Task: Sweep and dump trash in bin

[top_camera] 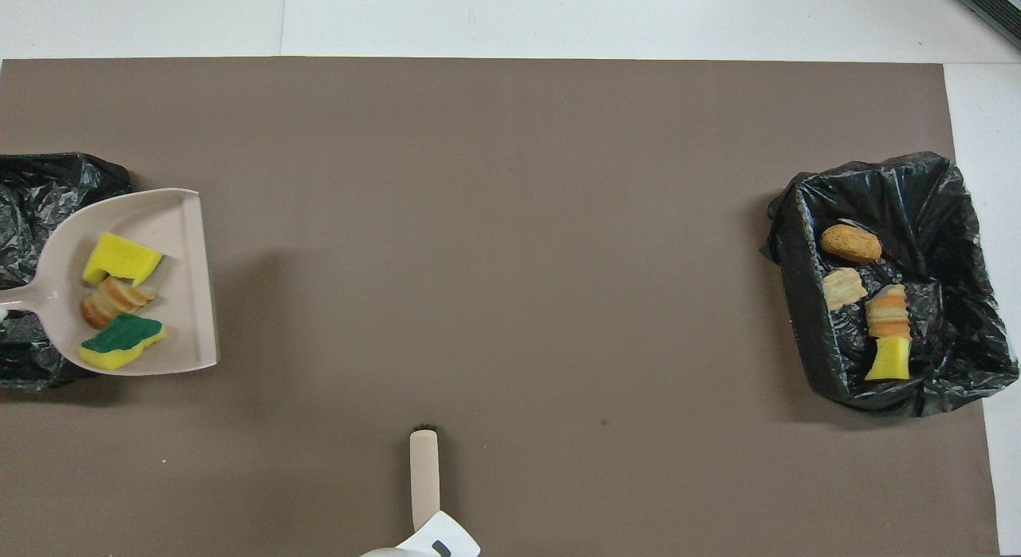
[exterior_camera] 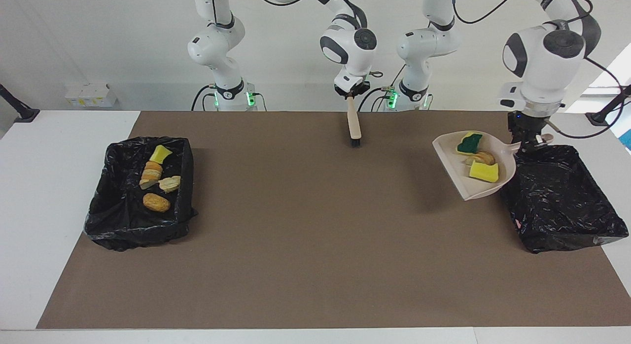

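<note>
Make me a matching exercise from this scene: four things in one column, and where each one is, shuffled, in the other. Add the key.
Things
1. green-topped sponge
2. round golden-brown bread piece
3. brush
4. dustpan

Places
A. hanging bristles-down from the right gripper
B. lying in the bin at the right arm's end of the table
C. riding in the dustpan
D. held up by its handle in the left gripper, at the edge of the bin at the left arm's end

Pairs: 1-C, 2-B, 3-A, 4-D
</note>
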`<state>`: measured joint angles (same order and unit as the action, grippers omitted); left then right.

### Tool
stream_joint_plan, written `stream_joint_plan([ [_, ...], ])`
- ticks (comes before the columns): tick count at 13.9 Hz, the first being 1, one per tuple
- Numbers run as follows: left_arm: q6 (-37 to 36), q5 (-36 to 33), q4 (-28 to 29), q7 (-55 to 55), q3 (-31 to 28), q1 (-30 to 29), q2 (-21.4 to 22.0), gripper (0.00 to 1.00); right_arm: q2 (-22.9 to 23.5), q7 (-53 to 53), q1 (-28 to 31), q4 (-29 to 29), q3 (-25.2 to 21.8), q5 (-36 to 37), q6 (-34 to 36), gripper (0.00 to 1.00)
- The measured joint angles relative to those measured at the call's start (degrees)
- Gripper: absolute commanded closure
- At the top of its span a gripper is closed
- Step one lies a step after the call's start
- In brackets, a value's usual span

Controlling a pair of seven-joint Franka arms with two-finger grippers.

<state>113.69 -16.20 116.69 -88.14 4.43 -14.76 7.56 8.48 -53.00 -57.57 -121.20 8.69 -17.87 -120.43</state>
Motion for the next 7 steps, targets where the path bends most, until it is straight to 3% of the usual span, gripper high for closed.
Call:
stream_joint_plan([
  [1, 0.0, 0.0, -0.8, -3.3, 0.0, -3.1, 0.0, 1.0, 0.1, -0.2, 0.0, 0.0, 0.0, 0.7, -0.8, 1.0],
  [2, 0.1, 0.0, -1.7, -7.1, -0.1, -6.3, -0.1, 1.0, 0.5, -0.6, -0.3, -0.1, 0.0, 1.5, -2.0, 0.82],
  [3, 0.1, 0.0, -2.7, -10.2, -0.1, -9.0, -0.1, 1.0, 1.0, -0.9, -0.6, -0.1, 0.0, 1.9, -2.7, 0.18],
  [4, 0.2, 0.0, -3.8, -12.1, -0.1, -11.2, -0.4, 1.0, 1.4, -1.0, -0.7, -0.1, 0.0, 2.2, -2.7, 0.0],
  [7, 1.2, -0.4, -7.8, -14.3, -0.1, -15.3, -2.2, 1.0, 1.7, -1.2, -0.5, 1.5, -0.3, 5.1, 0.2, 0.0],
])
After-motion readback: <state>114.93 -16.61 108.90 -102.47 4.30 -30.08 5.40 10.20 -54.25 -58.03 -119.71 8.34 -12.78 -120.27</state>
